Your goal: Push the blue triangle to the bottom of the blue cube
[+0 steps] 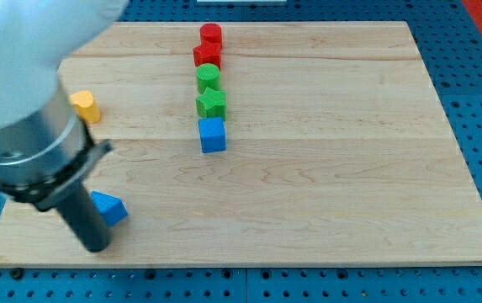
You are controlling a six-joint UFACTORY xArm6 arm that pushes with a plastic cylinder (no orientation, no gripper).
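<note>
Blue triangle (109, 207) near board's (325, 210) bottom-left edge, touching my tip (95, 245); no jaws; blue cube (213, 135) well apart.

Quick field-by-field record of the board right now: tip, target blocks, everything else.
tip: my tip at the view's bottom left, just left of and below the blue triangle, contact unclear
blue cube: mid-board, bottom of a vertical column
column above cube: two green blocks, then two red blocks
yellow block: left side
task status: triangle far left of cube, not yet below it
</note>
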